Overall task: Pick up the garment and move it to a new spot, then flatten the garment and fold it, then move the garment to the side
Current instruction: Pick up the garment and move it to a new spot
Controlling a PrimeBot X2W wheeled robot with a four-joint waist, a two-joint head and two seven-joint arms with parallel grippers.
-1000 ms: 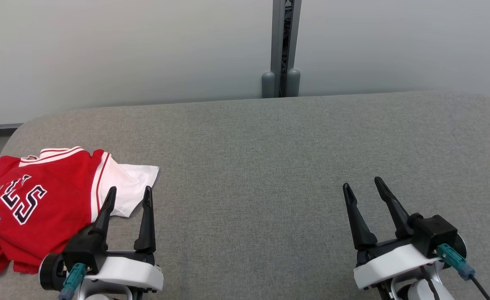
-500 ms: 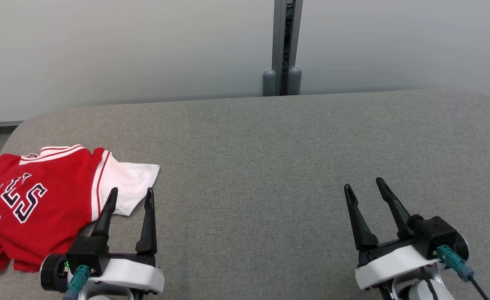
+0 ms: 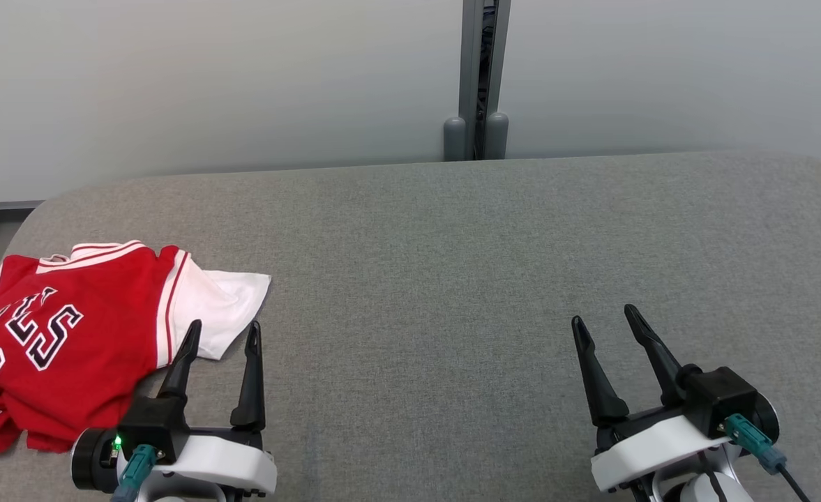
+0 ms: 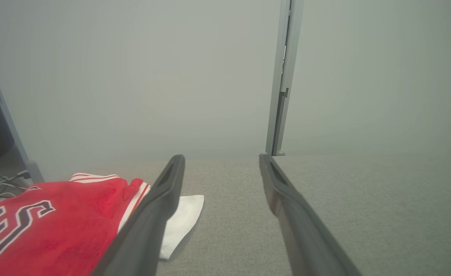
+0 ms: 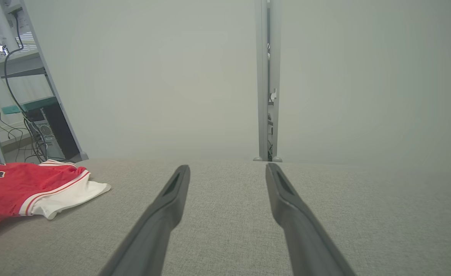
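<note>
Red jersey fabric with white trim and dark-outlined lettering marks the garment (image 3: 68, 341), which lies folded and a little rumpled on the grey cloth-covered table (image 3: 438, 279), at about eight o'clock in the head view, close to the table's rounded left end. One white sleeve (image 3: 225, 307) sticks out from it toward three o'clock and lies flat.

The left gripper (image 3: 224, 325) sits at seven o'clock with its two dark fingers spread apart and nothing between them. Its outer finger (image 3: 180, 362) overlaps the edge of the sleeve. From the left wrist view it seems to pass over the cloth, but it is well above it and does not touch.

The right gripper (image 3: 603, 315) is at five o'clock, well apart from the garment. Its fingers are also spread wide and empty over bare table.

A pale wall (image 3: 208, 84) runs behind the table, split by a grey post (image 3: 478, 77) at twelve o'clock.
</note>
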